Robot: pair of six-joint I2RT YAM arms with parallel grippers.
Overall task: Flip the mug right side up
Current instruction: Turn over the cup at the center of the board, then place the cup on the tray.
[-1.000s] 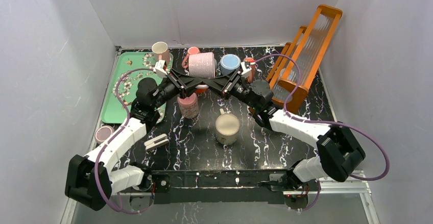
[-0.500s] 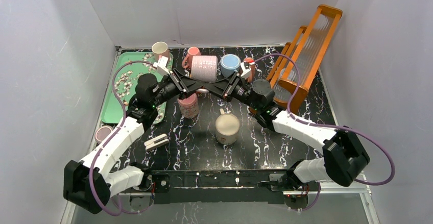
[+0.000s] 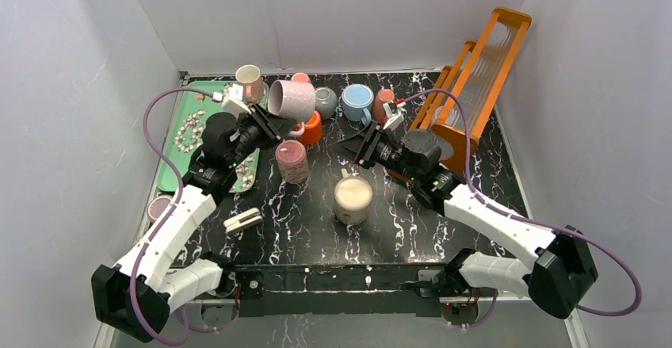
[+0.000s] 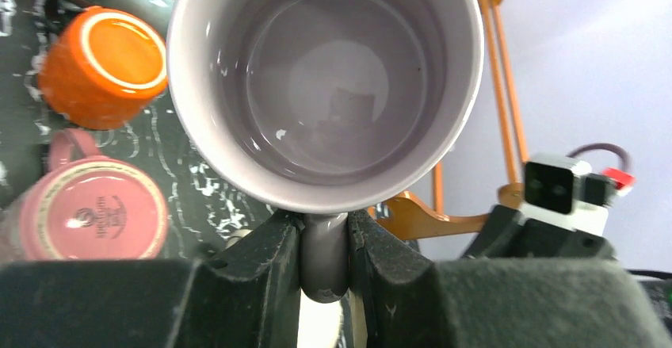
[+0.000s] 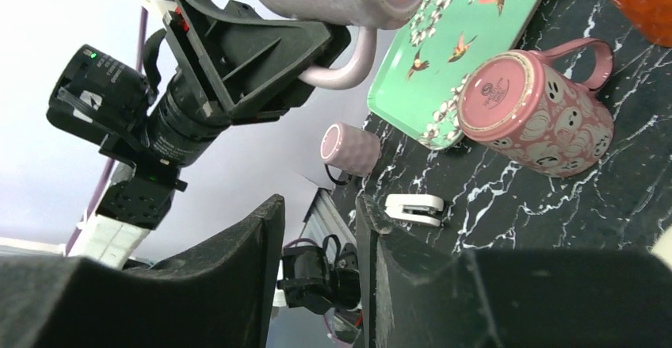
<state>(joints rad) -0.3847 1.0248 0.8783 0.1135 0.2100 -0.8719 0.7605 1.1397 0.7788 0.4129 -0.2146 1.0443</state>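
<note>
Two arms reach in over the black marbled tabletop (image 3: 475, 166) and meet near its middle.

1. Left arm. It runs forward from its base along the left side, with the wrist bent inward and lifted above the table. The left gripper (image 4: 325, 262) is clamped almost shut on the loop handle (image 5: 358, 61) of the pale lilac ceramic mug (image 3: 292, 98). One finger sits on each side of the loop.
2. Mug position. The mug hangs in the air just beyond the left fingertips, clear of the table. It is tipped on its side, with its mouth (image 4: 325, 86) facing back toward the left wrist and its handle underneath.
3. Right arm. It stretches diagonally from its base toward the centre, forearm low, wrist pointing at the left gripper. The right gripper (image 3: 342, 147) has its fingers (image 5: 238, 284) parted by a moderate gap with nothing between them. It stands well apart from the mug.
4. Below the left fingers. An orange glazed mug (image 4: 103, 66) stands upside down. A pink mug printed with faces (image 5: 539, 114) stands upside down. Beyond both sits a green patterned tray (image 5: 475, 39).
5. Near the right fingers. A cream upside-down mug (image 3: 353, 197) stands on the table just below them.
</note>
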